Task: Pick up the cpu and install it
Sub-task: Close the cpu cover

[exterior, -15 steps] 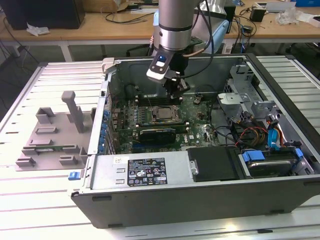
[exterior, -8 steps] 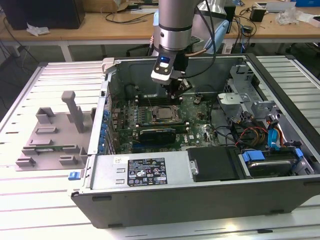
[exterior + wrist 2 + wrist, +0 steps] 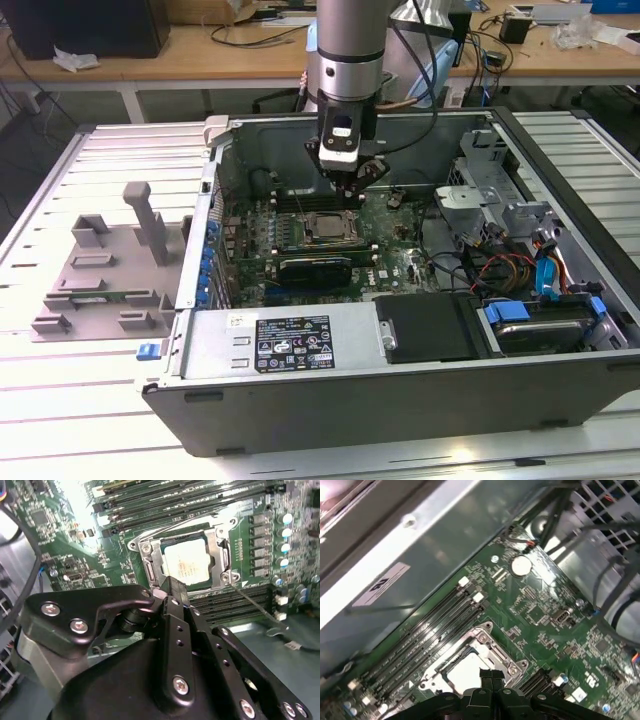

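The cpu (image 3: 186, 562) is a small square chip with a pale silver top. It lies flat inside the metal-framed socket (image 3: 150, 570) on the green motherboard (image 3: 395, 245), and it is also visible in the exterior view (image 3: 328, 228) and the first wrist view (image 3: 465, 672). My gripper (image 3: 173, 586) hangs just above one edge of the socket, its two dark fingers pressed together with nothing between them. In the exterior view the gripper (image 3: 350, 190) sits inside the open computer case, slightly beyond the socket. The first wrist view shows the fingertips (image 3: 490, 672) over the chip's edge.
The case walls (image 3: 215, 190) surround the board. Memory slots (image 3: 200, 500) run beside the socket, and a black card (image 3: 315, 265) lies in front of it. Cables and a drive cage (image 3: 500, 210) fill the exterior view's right. Grey fixture blocks (image 3: 100, 270) stand on the table at its left.
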{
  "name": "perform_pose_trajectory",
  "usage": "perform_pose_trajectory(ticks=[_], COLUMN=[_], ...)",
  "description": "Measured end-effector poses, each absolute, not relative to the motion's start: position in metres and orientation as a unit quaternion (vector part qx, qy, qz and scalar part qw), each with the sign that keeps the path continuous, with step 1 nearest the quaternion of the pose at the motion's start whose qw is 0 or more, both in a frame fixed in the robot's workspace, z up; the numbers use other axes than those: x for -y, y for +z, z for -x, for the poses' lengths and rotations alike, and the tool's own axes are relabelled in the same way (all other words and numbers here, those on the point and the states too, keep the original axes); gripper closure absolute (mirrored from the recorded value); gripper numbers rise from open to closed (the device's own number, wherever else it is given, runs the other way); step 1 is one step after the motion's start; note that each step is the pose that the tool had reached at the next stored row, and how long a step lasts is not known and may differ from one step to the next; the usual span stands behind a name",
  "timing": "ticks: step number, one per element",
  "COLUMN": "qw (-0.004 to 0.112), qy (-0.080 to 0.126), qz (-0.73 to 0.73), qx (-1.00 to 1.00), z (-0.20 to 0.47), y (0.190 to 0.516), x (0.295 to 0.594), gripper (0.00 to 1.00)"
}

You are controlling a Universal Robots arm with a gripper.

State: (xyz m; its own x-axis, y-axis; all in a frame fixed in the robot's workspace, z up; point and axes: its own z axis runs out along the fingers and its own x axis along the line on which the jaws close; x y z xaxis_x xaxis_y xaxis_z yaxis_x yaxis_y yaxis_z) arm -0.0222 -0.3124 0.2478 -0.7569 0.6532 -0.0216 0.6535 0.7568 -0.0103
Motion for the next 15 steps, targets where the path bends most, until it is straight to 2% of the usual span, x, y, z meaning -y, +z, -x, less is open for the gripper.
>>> perform_pose_trajectory(ticks=[15], qw=[0.01], qy=[-0.007], qz=[-0.187], qx=[-0.982], z=[0.0222], y=[0.2478], x=[0.3124], gripper=[0.89])
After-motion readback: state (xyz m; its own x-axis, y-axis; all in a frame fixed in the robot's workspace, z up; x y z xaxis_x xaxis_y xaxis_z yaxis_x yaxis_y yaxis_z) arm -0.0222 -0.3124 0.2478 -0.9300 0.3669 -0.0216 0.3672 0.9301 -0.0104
